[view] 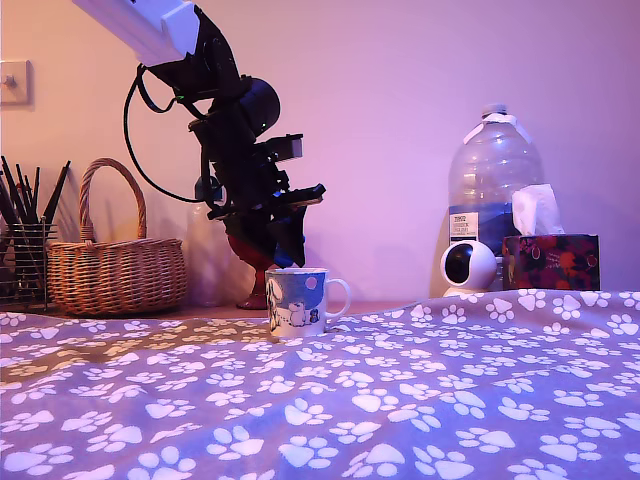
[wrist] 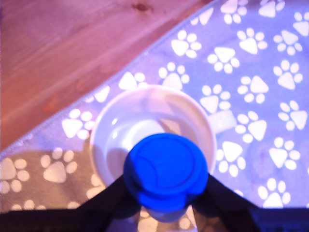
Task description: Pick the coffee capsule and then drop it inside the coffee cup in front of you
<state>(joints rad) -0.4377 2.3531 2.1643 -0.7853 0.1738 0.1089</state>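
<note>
The white coffee cup (view: 297,303) with blue print stands on the paw-print cloth, its handle toward the exterior view's right. My gripper (view: 283,248) hangs just above its rim. The wrist view has the dark blue coffee capsule (wrist: 166,171) pinched between my two black fingers (wrist: 113,195), with the gripper (wrist: 165,202) shut on it. The capsule sits over the near part of the cup's open mouth (wrist: 145,113), and the cup's inside looks empty. From the exterior view the capsule is mostly hidden among the dark fingers.
A red goblet (view: 250,265) stands right behind the cup. A wicker basket (view: 115,265) and a pen holder (view: 22,255) are at the exterior view's left. A water bottle (view: 493,180), a white camera (view: 468,267) and a tissue box (view: 550,260) are at its right. Bare wood (wrist: 72,48) borders the cloth.
</note>
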